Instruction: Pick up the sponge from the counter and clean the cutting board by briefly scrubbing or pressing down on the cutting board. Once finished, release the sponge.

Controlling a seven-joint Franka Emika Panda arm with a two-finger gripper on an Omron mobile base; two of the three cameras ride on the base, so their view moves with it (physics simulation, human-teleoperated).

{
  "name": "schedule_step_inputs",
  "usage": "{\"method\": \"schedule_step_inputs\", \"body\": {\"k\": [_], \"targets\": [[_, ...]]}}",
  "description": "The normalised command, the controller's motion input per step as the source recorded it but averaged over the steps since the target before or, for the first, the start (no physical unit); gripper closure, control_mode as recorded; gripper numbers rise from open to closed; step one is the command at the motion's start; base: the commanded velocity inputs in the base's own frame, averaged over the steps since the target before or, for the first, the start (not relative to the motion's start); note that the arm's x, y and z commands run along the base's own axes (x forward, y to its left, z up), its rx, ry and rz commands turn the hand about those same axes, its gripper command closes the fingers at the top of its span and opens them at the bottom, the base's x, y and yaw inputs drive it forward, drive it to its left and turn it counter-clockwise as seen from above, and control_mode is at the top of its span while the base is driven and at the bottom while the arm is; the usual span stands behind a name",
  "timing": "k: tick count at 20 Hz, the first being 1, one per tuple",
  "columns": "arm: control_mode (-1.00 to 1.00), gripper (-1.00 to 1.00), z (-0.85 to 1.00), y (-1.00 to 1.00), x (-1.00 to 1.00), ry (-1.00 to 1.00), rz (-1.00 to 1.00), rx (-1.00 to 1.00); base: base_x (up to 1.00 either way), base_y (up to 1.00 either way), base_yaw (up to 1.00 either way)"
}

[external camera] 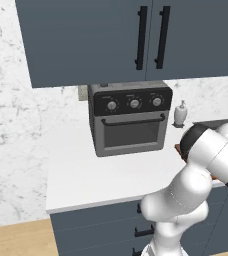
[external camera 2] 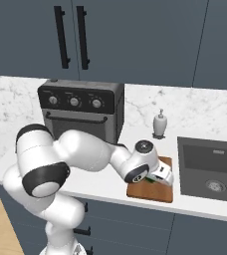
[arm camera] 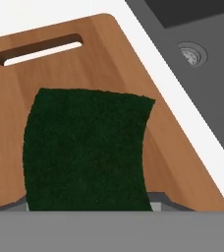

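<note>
My gripper (external camera 2: 155,180) grasps the small rectangular sponge (arm camera: 87,150), its rough dark green scouring face bowed, low over the flat reddish-brown wooden cutting board (arm camera: 119,59) with a slotted handle, on the smooth white countertop (external camera: 86,175).

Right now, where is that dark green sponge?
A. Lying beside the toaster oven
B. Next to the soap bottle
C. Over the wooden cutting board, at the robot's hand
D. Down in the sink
C: in the hand view the sponge covers the middle of the cutting board, and in the right base view a bit of green shows under the gripper over the board, apart from the sink.
</note>
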Motion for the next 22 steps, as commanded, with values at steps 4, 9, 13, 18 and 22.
{"method": "schedule_step_inputs", "body": {"k": [4,9,13,18,22], "targets": [[-1.0,1.0,0.09,0.23,0.11,0.0,0.0,0.01,0.0,0.0,0.0],[-1.0,1.0,0.05,0.27,0.12,0.0,0.0,0.0,0.0,0.0,0.0],[-1.0,1.0,0.01,0.27,0.05,0.02,0.0,0.01,0.0,0.0,0.0],[-1.0,1.0,0.0,0.09,0.01,0.01,0.0,0.01,0.0,0.0,0.0],[-1.0,1.0,0.0,-0.23,0.0,0.03,0.0,0.0,0.0,0.0,0.0]]}}
